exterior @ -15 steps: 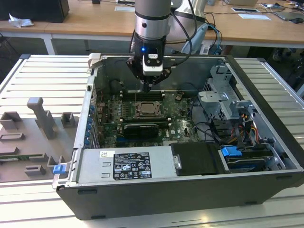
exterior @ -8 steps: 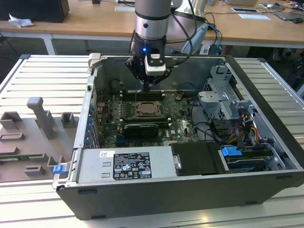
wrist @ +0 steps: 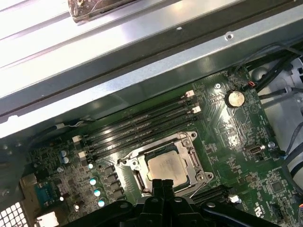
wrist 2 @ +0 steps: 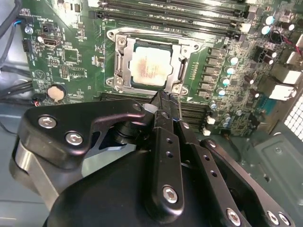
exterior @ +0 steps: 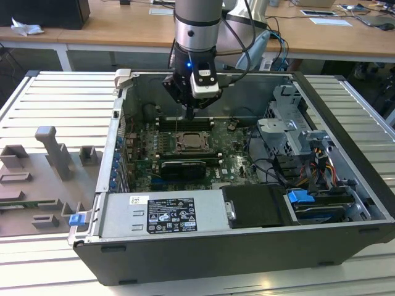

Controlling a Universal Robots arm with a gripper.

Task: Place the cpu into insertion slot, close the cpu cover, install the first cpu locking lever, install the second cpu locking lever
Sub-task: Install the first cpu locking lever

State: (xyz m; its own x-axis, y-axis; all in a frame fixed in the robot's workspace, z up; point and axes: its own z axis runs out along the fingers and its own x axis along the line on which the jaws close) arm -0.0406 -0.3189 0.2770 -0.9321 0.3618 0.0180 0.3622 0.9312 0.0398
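Exterior view: the arm reaches down into an open case (exterior: pixel 203 259), with the gripper (exterior: pixel 191 113) above the green board (exterior: pixel 234 161), over the memory slots (exterior: pixel 185 123) just beside the socket area.

Second wrist view: the cpu (wrist 2: pixel 148 67) sits in the slot (wrist 2: pixel 156 42), pale metal face up. The cover (wrist 2: pixel 124 59) lies flat around it, and the cpu shows through the cover's window. Whether the locking levers are latched cannot be told. The gripper (wrist 2: pixel 164 97) is at the socket's edge. The jaws are closed together, with no gap and nothing between them. Contact with the board cannot be told.

First wrist view: the cpu (wrist: pixel 165 166) is seated inside the cover (wrist: pixel 194 158), just beside the gripper (wrist: pixel 163 183). The memory slots (wrist: pixel 142 125) run parallel between the socket and the case wall. A coin cell (wrist: pixel 233 98) is well apart from the socket.
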